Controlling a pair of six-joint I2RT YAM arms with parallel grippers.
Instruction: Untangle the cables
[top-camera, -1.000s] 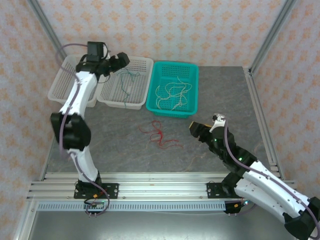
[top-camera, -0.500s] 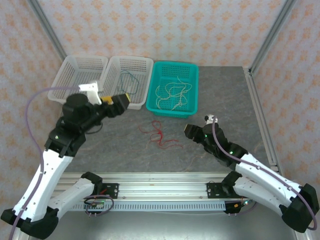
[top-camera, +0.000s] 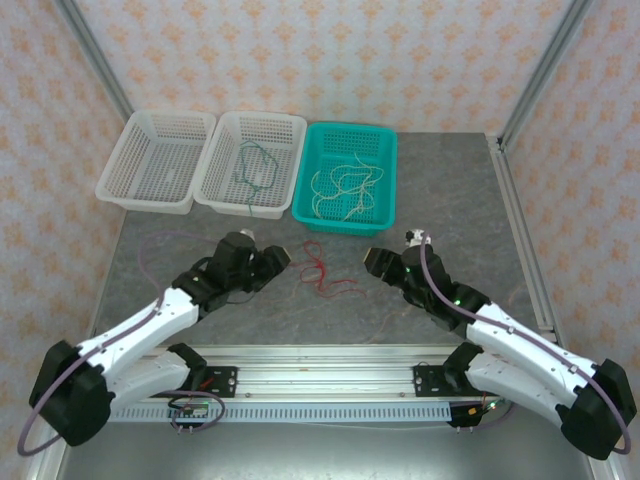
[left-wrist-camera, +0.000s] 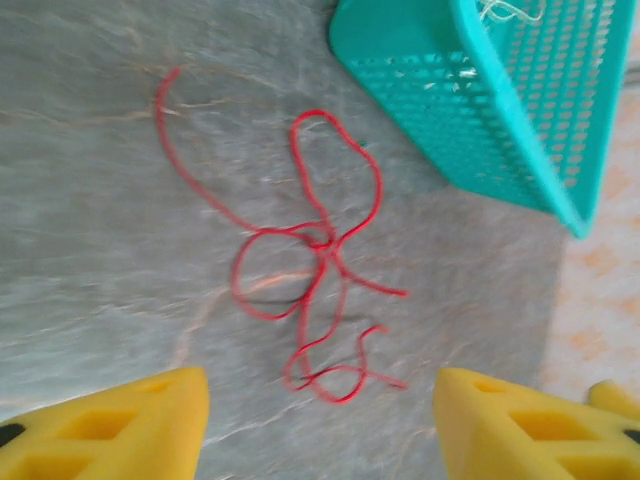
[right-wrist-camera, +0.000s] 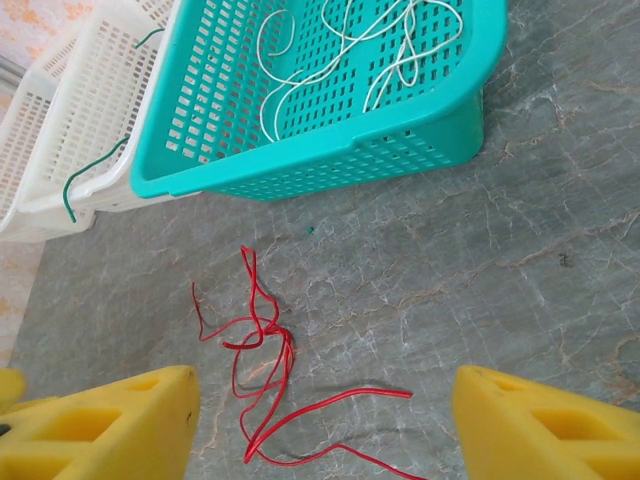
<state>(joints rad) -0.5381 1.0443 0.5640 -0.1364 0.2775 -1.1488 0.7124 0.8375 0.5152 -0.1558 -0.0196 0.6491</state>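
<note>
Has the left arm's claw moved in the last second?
Yes. The left gripper has come away from above the middle white basket, toward the arms' bases, and now sits low on the table side of it, beside the red cables.

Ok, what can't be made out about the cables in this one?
Red cables: top external view, too small to count strands or trace the knot.
Green cable: right wrist view, mostly hidden behind the white basket wall.
Cream-white cables: left wrist view, cut off by the top edge.
</note>
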